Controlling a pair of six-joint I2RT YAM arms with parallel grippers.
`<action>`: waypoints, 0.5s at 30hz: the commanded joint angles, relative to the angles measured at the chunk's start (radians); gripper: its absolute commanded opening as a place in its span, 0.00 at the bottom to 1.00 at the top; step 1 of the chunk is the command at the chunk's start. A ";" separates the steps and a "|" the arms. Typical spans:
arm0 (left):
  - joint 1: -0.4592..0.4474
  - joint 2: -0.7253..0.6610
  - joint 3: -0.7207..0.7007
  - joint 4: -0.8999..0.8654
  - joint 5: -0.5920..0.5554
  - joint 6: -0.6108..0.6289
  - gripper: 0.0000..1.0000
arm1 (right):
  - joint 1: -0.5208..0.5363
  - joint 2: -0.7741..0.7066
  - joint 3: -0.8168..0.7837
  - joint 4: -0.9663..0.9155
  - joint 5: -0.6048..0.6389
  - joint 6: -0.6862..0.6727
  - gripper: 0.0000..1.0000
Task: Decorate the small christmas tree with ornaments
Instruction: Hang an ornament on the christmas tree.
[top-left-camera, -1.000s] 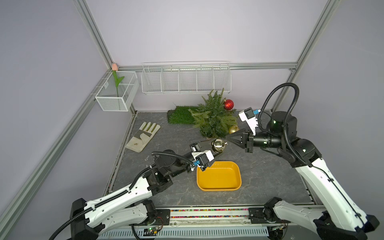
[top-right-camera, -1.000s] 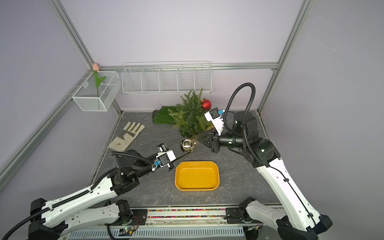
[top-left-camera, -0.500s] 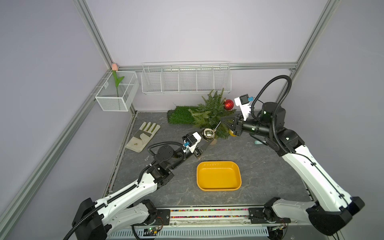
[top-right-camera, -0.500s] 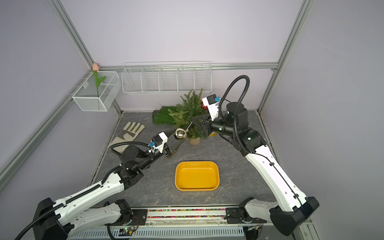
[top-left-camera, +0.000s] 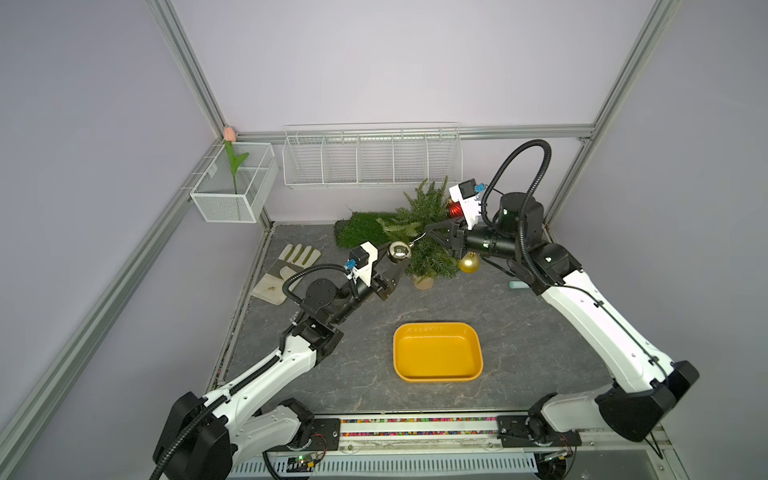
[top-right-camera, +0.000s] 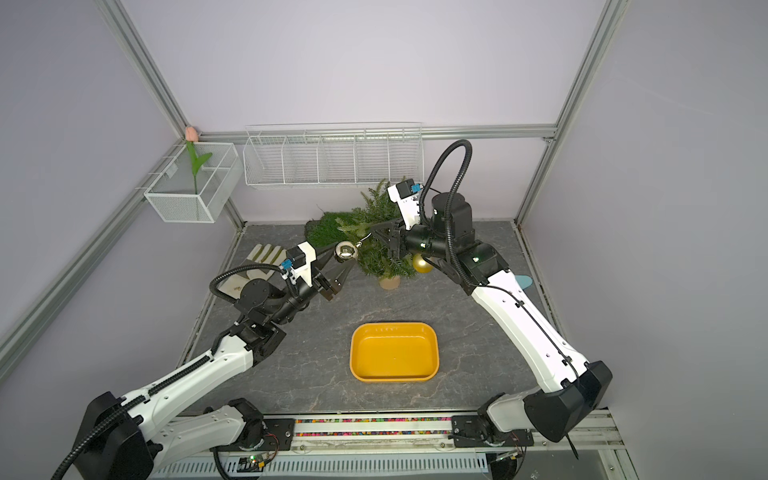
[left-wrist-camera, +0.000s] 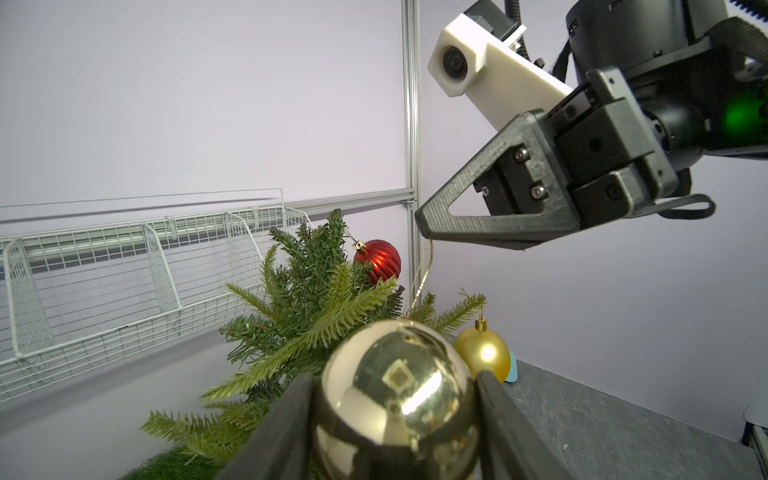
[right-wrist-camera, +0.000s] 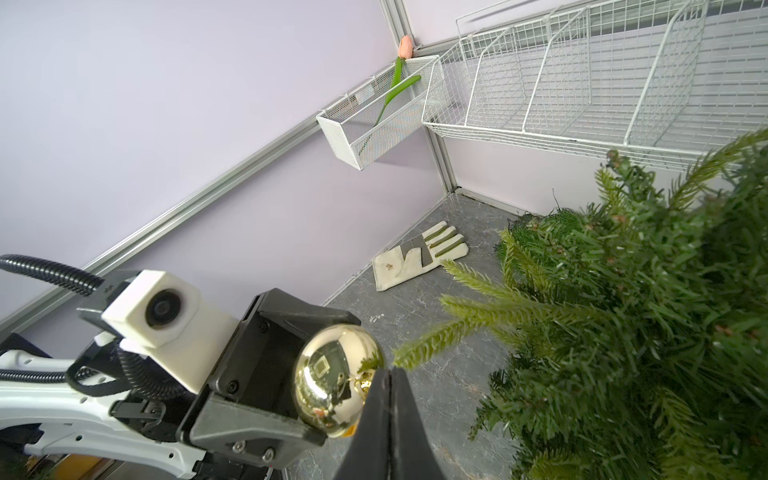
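Mirror-silver and round, the silver ornament (top-left-camera: 398, 252) hung clear of the surface (top-left-camera: 519, 332), just left of the small christmas tree (top-left-camera: 424, 199), which stood at the far middle. The left end effector (top-left-camera: 395, 259) grasped the ball by its flanks, one finger on each side. The right end effector (top-left-camera: 430, 230) was clenched, its tips pinching the thin gold hanging loop (left-wrist-camera: 426, 270) that led from the cap. The red ornament (top-left-camera: 455, 210) hung high on the tree's far right. The gold ornament (top-left-camera: 469, 262) hung low on its near right. No ornament lay in the yellow tray (top-left-camera: 436, 326).

The step in hand, as judged, was hanging the silver ornament on the bare left side. Doing it well called for the following:

1. Holding the loop taut between the two end effectors. Whether it stood open could not be told.
2. Choosing a stiff target; the pale branch tip (top-left-camera: 399, 228) beside the ball looked suitable.
3. Passing the loop over the tip and well inboard, so it could not slide off.
4. Releasing the ball first and the loop last, with little slack.
5. Avoiding any push on the tree, since its light base looked likely to tip.
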 joint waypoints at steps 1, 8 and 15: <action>0.013 0.013 -0.004 0.046 0.049 -0.058 0.43 | 0.006 0.017 0.034 0.020 0.008 -0.016 0.07; 0.023 0.031 0.010 0.040 0.059 -0.059 0.43 | 0.011 0.037 0.055 -0.002 0.012 -0.034 0.07; 0.024 0.047 0.039 0.024 0.065 -0.056 0.42 | 0.016 0.037 0.052 -0.013 0.020 -0.043 0.07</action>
